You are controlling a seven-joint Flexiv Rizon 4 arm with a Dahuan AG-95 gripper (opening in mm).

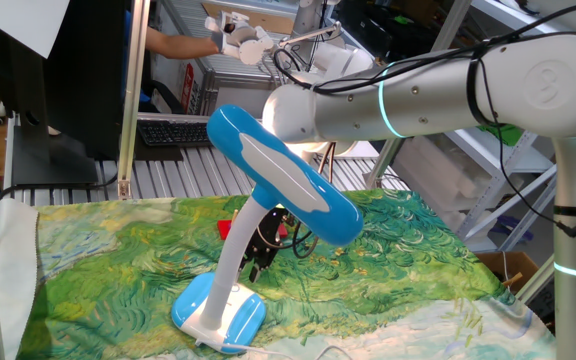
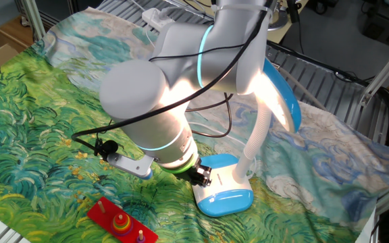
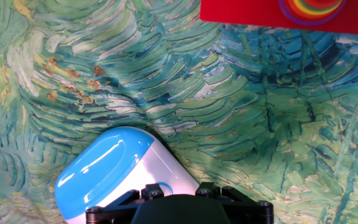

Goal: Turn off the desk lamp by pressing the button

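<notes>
A robot arm leans low over a table draped in a painted-field cloth (image 1: 388, 250), its gripper (image 2: 204, 177) down at the blue-and-white base (image 2: 225, 192) of the desk lamp (image 1: 280, 185), which stands near the middle of the cloth. The lamp is lit: its glow washes over the arm's casing in the other fixed view. The black fingers sit right at the white part of the base beside the neck (image 2: 255, 145), where the button (image 3: 163, 188) appears to be, though contact cannot be confirmed, since the hand view shows only the black mount at the bottom edge. The fingers are held partly apart.

The press looks best done straight down onto the button, gently, with the fingers kept off the neck so the light base does not skid or tip. The glow going out would be the sign of success.

The base lies flat, a rounded square with blue on both sides of a white middle strip. The head (image 1: 288, 175) is a long oval, tilted, its high end at the back of the table and its low end dipping forward over the cloth. A red toy board (image 2: 121, 221) with coloured rings lies nearby.
</notes>
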